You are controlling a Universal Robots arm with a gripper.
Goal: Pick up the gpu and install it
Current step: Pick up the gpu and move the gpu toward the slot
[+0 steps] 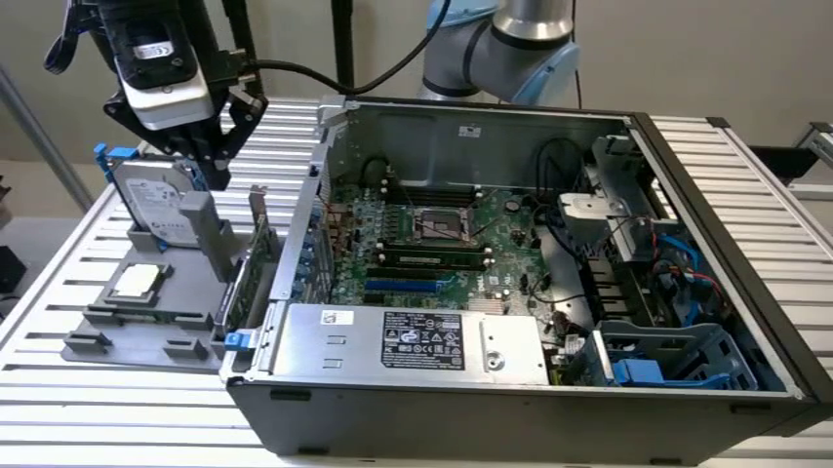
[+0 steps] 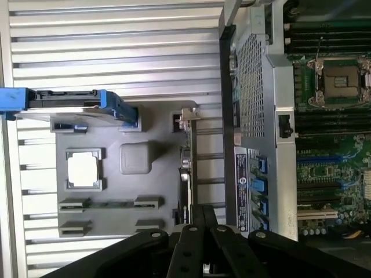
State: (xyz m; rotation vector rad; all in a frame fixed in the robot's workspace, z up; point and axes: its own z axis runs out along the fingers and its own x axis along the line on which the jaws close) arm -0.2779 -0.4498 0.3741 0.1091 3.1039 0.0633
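The fingers [image 2: 210, 220], seen narrow and empty, are best opened and squared across the thin edge of the gpu [image 1: 263, 249]. It is stood on edge in the grey holder [image 1: 92, 341] at the exterior view's left (a dark card, silver bracket at one end).

Under the matt black gripper [image 1: 211, 174] we see a hard drive [image 1: 156, 203] of shiny silver metal with blue plastic rails. Beside it, the dark graphics card [image 2: 186, 174] has a silver metal bracket. Both stand in a matt grey plastic tray [image 1: 131, 336] on a table [image 1: 65, 395] of pale ribbed metal.
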